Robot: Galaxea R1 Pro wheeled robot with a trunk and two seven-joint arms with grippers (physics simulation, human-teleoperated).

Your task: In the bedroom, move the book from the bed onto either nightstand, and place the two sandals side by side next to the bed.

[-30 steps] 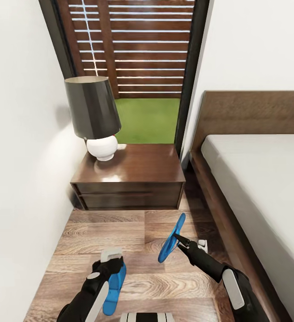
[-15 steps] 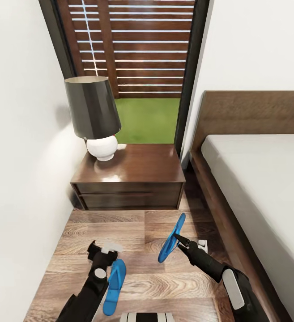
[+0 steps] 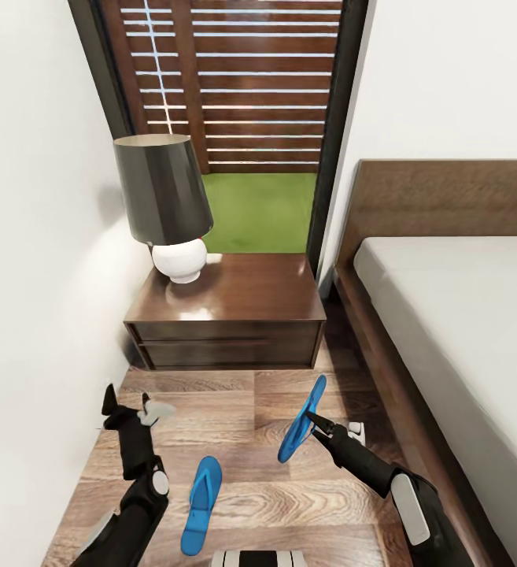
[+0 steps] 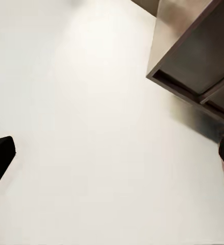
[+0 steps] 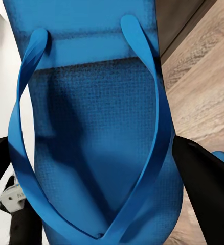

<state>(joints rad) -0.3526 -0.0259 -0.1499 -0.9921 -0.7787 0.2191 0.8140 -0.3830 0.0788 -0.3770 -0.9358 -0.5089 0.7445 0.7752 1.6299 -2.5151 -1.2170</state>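
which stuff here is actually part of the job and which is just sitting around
Part of the job:
- bright blue flip-flop lying flat on the wood floor
- second bright blue flip-flop clamped in the right gripper
- dark brown two-drawer nightstand
- dark-framed bed with grey mattress

Just there:
- dark-shaded lamp with white round base
- slatted window

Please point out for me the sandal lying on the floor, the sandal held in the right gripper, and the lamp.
Sandal on the floor [image 3: 201,504]: head view, middle of its blue sole.
Held sandal [image 3: 302,420]: head view, middle of its blue sole, at the right gripper [image 3: 312,421].
Lamp [image 3: 162,187]: head view, on its dark shade.
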